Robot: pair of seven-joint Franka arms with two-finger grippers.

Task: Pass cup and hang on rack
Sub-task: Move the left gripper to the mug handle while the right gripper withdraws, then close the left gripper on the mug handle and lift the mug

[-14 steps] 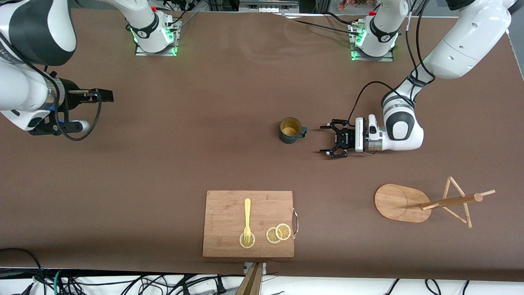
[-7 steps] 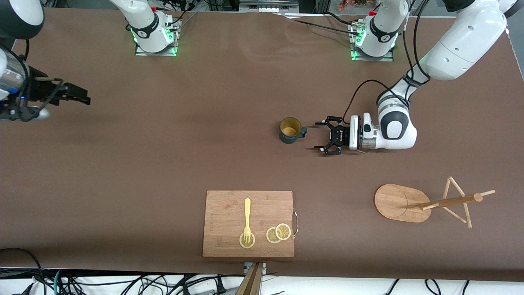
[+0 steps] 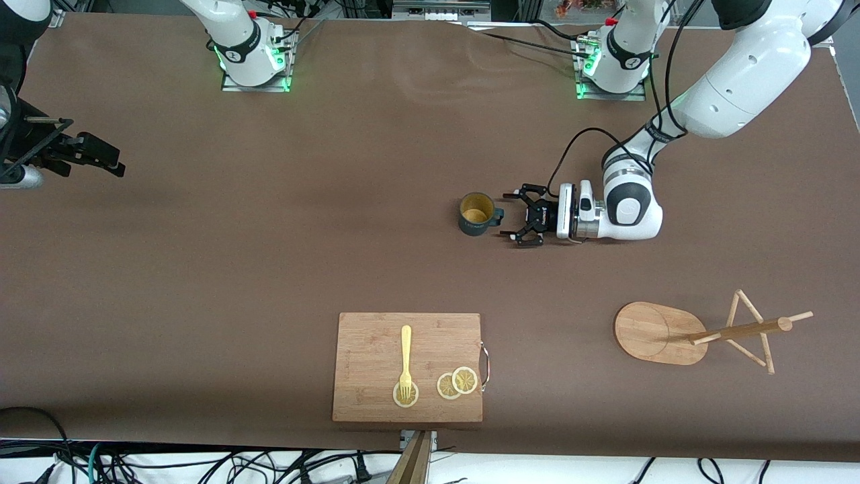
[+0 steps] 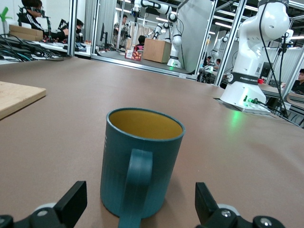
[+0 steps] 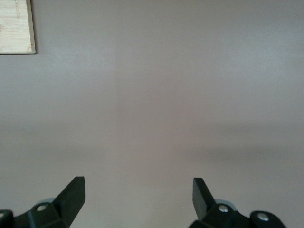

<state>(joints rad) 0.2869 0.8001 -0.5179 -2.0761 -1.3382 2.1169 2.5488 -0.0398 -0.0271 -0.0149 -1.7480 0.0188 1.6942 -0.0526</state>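
Note:
The dark teal cup (image 3: 476, 214) stands upright mid-table, its handle (image 3: 498, 215) pointing toward the left arm's end. My left gripper (image 3: 515, 216) lies low and level right at that handle, open, its fingers to either side of the handle and apart from it. In the left wrist view the cup (image 4: 142, 161) fills the middle, with the handle facing the open left gripper (image 4: 139, 199). The bamboo rack (image 3: 645, 329) stands nearer the front camera, toward the left arm's end. My right gripper (image 3: 101, 156) is open and holds nothing at the right arm's end of the table; below the right gripper (image 5: 137, 187) lies bare cloth.
A wooden cutting board (image 3: 376, 343) lies near the table's front edge with a yellow fork (image 3: 406, 356) and lemon slices (image 3: 457, 383) on it. Its corner shows as the board (image 5: 16, 26) in the right wrist view. Brown cloth covers the table.
My left gripper has slid along the table toward the cup, up to its handle. My right gripper has drawn back toward the right arm's end of the table.

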